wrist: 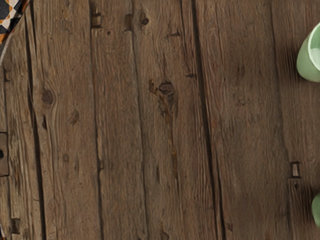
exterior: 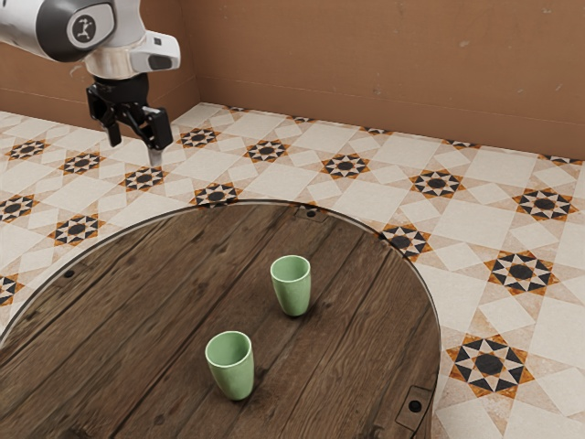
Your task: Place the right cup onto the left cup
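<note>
Currently, in the exterior view, the gripper (exterior: 136,151) is held raised above the level of the round table (exterior: 155,274), toward the exterior view's upper left, with its fingertips directed downward. The two fingers are spread, with a clear gap between them, and nothing is gripped. Two green cups are located on the table: the nearer cup (exterior: 233,370) stands closer to the exterior camera, and the farther cup (exterior: 292,291) stands deeper in the scene and more toward the exterior view's right. Both cups are upright, with their mouths facing up, and are separated by a strip of table planks. Both are positioned lower than the gripper and well apart from it, toward the exterior view's right. Behind the table, a patterned tile floor (exterior: 297,169) and a brown wall (exterior: 384,55) are shown.

In the wrist view, the table's planks are seen from above. Parts of both cups are seen on the table, off to one side of the area under the gripper. Of one cup, the side and part of the rim and inside are shown; of the other, a small part of the side. At the opposite side of the table from the cups, a metal plate (wrist: 3,167) is set near the edge.
</note>
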`<state>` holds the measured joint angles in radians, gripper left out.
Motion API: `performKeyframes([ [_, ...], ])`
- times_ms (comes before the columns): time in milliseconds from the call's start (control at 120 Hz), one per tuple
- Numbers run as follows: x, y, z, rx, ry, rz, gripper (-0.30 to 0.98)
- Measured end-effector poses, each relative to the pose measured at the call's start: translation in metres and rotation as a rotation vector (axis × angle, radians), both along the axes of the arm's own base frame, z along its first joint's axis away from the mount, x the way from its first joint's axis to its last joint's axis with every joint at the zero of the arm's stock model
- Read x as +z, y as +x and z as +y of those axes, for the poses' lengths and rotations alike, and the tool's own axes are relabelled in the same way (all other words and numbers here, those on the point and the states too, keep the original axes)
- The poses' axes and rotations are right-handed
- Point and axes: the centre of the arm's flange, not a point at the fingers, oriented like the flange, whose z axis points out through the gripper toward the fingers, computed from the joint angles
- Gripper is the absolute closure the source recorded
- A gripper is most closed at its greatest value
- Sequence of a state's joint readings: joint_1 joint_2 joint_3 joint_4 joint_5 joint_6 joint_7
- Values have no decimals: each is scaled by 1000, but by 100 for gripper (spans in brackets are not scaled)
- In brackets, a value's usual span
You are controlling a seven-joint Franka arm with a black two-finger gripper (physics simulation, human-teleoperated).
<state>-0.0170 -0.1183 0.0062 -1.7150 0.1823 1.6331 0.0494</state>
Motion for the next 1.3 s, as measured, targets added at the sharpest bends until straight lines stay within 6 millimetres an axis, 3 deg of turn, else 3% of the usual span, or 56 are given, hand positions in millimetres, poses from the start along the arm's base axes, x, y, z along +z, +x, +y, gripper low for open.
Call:
performKeyframes([
  [83,-4,-3,-4,-2,0,7,0],
  [183,-16,-20,-13,-11,-5,29,0],
  [475,-113,-36,-53,-64,-57,164,0],
  [717,-193,-58,-72,-56,-140,234,0],
  [825,-225,-57,-79,-59,-148,247,0],
  [1108,-272,-48,-91,-72,-156,238,0],
  [1300,-284,-51,-104,-96,-155,227,0],
])
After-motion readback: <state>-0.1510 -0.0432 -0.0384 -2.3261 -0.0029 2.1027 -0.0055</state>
